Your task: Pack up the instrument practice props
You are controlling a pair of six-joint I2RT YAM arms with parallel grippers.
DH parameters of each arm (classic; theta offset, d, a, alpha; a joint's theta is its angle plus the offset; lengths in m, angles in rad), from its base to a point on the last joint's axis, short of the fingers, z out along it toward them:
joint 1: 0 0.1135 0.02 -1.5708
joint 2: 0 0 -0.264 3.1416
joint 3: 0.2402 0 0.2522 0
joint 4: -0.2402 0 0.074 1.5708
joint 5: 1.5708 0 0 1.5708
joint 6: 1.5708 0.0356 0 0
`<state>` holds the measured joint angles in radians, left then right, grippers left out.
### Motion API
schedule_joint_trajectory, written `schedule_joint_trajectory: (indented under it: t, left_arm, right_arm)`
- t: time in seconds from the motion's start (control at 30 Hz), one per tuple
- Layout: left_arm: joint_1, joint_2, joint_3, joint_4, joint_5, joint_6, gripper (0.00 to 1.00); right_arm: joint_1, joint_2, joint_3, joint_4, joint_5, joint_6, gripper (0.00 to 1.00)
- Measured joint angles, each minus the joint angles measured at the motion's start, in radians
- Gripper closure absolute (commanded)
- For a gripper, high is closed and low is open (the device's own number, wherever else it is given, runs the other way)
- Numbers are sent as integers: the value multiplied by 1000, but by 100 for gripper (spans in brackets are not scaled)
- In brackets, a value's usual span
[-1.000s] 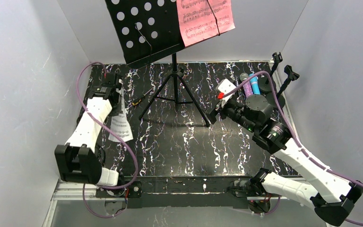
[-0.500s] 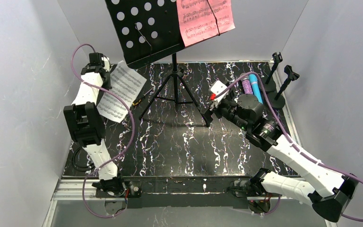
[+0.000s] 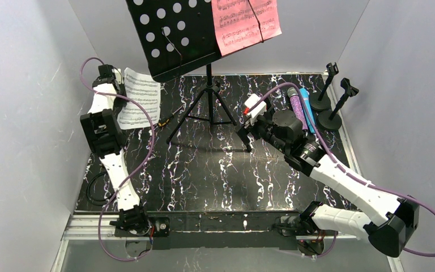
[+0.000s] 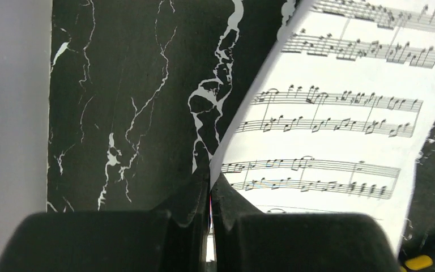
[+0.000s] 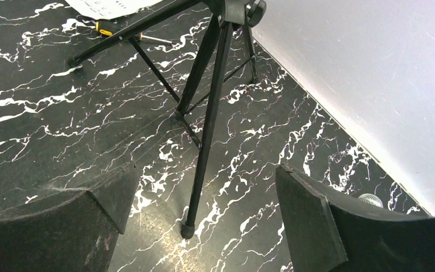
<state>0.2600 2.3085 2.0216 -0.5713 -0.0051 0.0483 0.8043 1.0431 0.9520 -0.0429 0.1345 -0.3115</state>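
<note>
Inside left hand (image 4: 209, 190), white music sheet (image 4: 328, 130)

I'm looking into a robot lab cell: pale walls (image 3: 22, 113) box in a marbled worktop (image 3: 215, 181), two arms (image 3: 340, 175) bolted to a rail (image 3: 85, 228) at 6 o'clock.

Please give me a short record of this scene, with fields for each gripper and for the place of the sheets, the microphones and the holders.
left gripper: shut on the edge of the white music sheet, near the far left corner
right gripper: open, holding nothing, facing a leg of the tripod stand
pink music sheet: on the stand's perforated plate
microphones: purple microphone and blue microphone lie side by side, far right, beside the right arm
mic holders: two, upright, by the right wall
</note>
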Motion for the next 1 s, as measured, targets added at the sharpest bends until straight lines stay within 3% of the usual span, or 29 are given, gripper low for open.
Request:
schedule_joint_trajectory:
  t: [0.5,0.57,0.67,0.73,1.0]
  left_arm:
    - [12,108,159,26,19,163,100]
    - [16,109,160,25,20,175,90]
    - [26,109,167,26,16,183,61]
    - [32,109,173,26,8,187,49]
    - [39,102,181,32,-34,133,30]
  right_arm:
    - [0,55,66,-47,42,41,1]
    - [0,64,77,-61,43,46,1]
    - [0,76,88,-71,43,48,1]
    - [0,82,92,-75,43,49,1]
    - [0,93,99,-82,43,55,1]
